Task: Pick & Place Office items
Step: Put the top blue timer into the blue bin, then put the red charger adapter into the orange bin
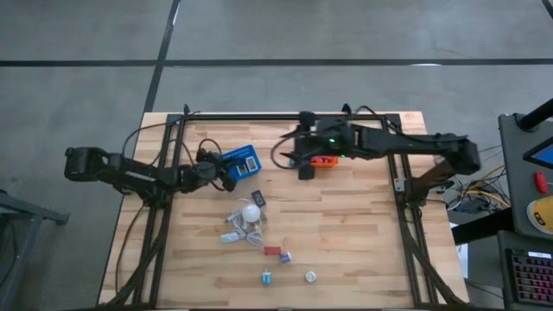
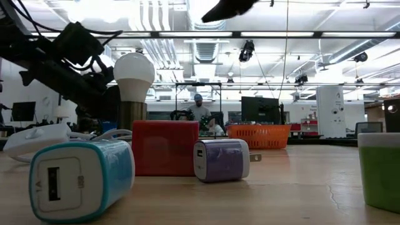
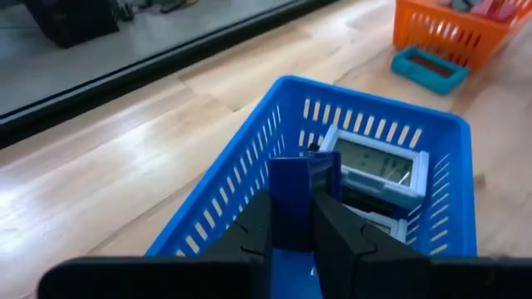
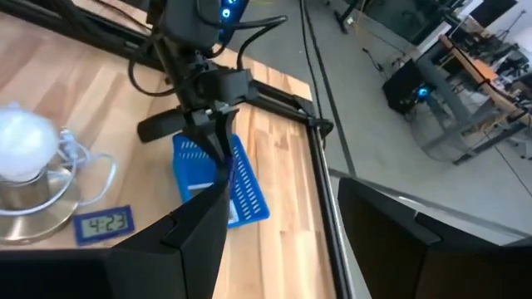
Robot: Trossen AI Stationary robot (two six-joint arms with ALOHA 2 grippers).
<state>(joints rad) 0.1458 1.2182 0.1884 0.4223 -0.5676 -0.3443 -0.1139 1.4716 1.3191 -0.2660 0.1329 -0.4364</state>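
My left gripper [image 3: 291,223] [image 1: 227,172] hovers over the near end of the blue mesh basket [image 3: 249,166] [image 1: 242,161], shut on a dark blue flat piece [image 3: 293,178]. Pale-screened display pieces [image 3: 376,166] lie inside that basket. My right gripper [image 4: 291,249] [image 1: 304,164] is open, high beside the orange basket [image 1: 325,161] [image 2: 259,135]. On the table lie a dark flat rectangle [image 1: 257,198] [image 4: 104,223], a red block [image 1: 272,251] [image 2: 165,147], a purple cube [image 1: 285,257] [image 2: 220,160], a teal cube [image 1: 267,277] [image 2: 81,179] and a pale cube [image 1: 310,276]. My left gripper pinches the dark blue flat piece by its lower part [image 3: 291,234] between the two fingers. The piece stands upright out of the fingers, lifted clear above the blue basket's floor.
A white bulb [image 1: 251,213] [image 2: 133,76] on a metal base and its white cord [image 1: 233,231] sit mid-table between the baskets and the small pieces. A teal flat thing [image 3: 430,66] lies beside the orange basket. Bare wood stretches to the right of the pieces.
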